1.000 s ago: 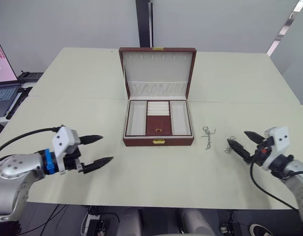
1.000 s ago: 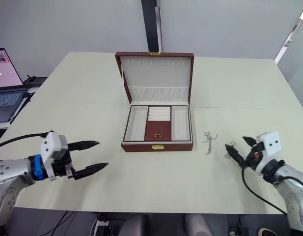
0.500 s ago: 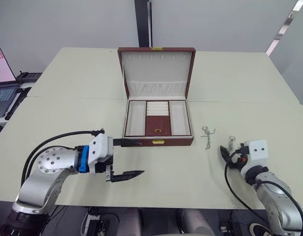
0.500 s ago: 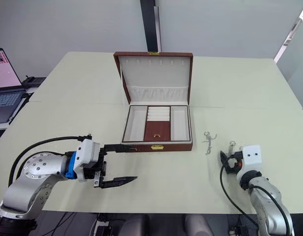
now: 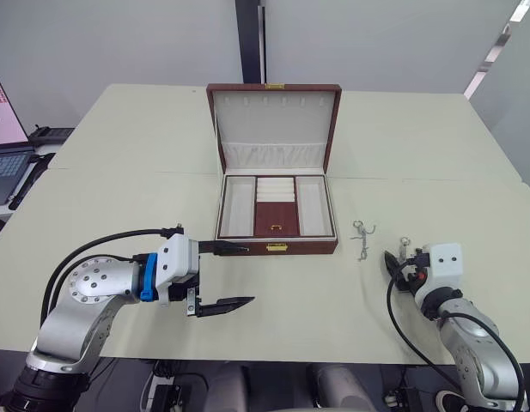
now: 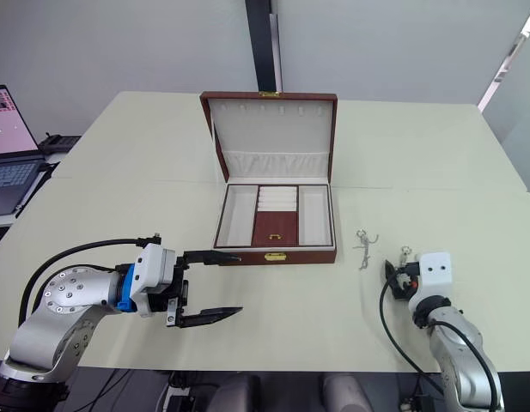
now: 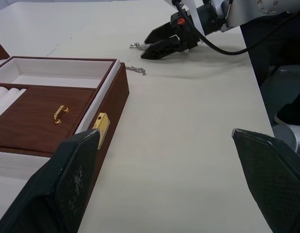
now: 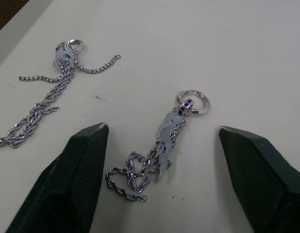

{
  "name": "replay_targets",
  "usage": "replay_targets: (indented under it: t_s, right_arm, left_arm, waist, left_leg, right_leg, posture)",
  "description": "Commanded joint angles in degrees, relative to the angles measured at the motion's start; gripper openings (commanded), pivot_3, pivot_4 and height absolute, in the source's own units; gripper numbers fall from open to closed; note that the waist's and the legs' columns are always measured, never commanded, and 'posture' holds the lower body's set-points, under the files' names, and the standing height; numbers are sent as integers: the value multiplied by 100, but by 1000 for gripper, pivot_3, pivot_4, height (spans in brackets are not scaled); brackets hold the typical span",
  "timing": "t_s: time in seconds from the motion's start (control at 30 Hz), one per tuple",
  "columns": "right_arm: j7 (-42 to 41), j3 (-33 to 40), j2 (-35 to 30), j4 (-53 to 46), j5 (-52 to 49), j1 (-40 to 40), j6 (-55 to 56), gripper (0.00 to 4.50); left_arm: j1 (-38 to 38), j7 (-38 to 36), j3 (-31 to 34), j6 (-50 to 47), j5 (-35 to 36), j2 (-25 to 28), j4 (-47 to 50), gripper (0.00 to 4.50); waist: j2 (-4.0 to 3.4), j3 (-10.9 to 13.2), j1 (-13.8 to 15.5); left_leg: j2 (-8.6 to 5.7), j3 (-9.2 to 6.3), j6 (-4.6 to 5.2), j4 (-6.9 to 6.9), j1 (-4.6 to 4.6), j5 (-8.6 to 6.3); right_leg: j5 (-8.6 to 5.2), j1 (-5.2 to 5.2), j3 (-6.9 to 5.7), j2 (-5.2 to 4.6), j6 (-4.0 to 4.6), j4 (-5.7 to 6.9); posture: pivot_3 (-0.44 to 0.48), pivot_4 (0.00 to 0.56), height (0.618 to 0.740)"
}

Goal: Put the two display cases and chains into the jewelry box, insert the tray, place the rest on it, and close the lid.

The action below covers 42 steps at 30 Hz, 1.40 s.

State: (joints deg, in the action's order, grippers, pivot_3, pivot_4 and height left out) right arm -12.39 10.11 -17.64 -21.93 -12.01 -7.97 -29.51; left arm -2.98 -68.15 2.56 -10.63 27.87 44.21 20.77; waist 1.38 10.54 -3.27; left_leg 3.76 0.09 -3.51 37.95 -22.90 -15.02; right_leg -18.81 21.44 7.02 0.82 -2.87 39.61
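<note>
The brown jewelry box (image 5: 277, 247) stands open mid-table with its lid (image 5: 276, 120) upright. Inside are white compartments and a brown middle panel with a gold handle; I cannot tell whether this is the tray. The display cases are out of view. Two silver chains lie right of the box, one (image 5: 363, 239) nearer it and one (image 8: 162, 145) with a ring further right. My right gripper (image 5: 400, 263) is open, its fingers straddling the ringed chain just above the table. My left gripper (image 5: 247, 275) is open at the box's front left corner, holding nothing.
A laptop (image 5: 3, 129) sits off the table's left side. A black post (image 5: 250, 39) rises behind the table. The table's front edge (image 5: 290, 356) runs just below both grippers.
Over the last second my left gripper swung right to the box's front left corner. My right gripper moved left and down over the ringed chain. Both have held still for the last half second.
</note>
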Motion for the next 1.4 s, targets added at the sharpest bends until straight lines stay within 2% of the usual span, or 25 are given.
replay_targets:
  t_s: [0.03,0.37,0.4,0.73,1.13,1.23,1.4]
  right_arm:
    - [19,23,-36,59,64,-108,-99,2544]
    - [-1,68,-69,76,19,-45,-176,267]
    - [-5,70,-67,73,14,-38,-183,163]
    - [-163,225,-72,-52,-182,38,10,162]
    - [-951,475,-428,-647,-889,157,77,123]
    - [-1106,409,-589,-822,-1126,376,-118,123]
    - [-1365,198,-864,-897,-1516,1179,-526,123]
  left_arm:
    - [27,25,20,96,28,-37,84,4500]
    - [-73,52,-27,121,-23,-134,-47,4500]
    - [-94,57,-30,119,-26,-143,-67,4500]
    - [-169,78,-32,110,-43,-219,-144,4500]
    - [-127,460,25,-184,121,-372,81,4500]
    - [-71,632,112,-314,190,-397,159,4500]
    - [155,1027,333,-450,244,-435,319,4500]
  waist:
    - [2,-2,0]
    - [13,-9,1]
    - [14,-10,1]
    - [16,-13,1]
    - [12,-10,1]
    - [12,-10,-2]
    - [12,-10,-12]
  left_leg:
    - [0,0,0,0,0,0]
    - [0,-2,0,0,1,0]
    - [0,-2,0,0,1,0]
    - [0,-1,0,0,0,0]
    - [0,-1,0,-1,-1,0]
    - [0,-1,0,-1,-1,0]
    - [0,-1,0,0,-1,0]
  right_leg:
    - [0,0,0,0,0,0]
    - [0,-1,-2,0,0,0]
    - [0,-1,-2,0,0,0]
    - [0,-1,0,0,0,-1]
    - [0,0,0,0,0,-1]
    - [0,-1,0,0,0,0]
    - [0,0,2,0,-1,0]
  posture:
    - [0,150,740]
    - [0,150,740]
    - [0,150,740]
    - [0,150,740]
    - [0,150,740]
    - [0,150,740]
    - [0,150,740]
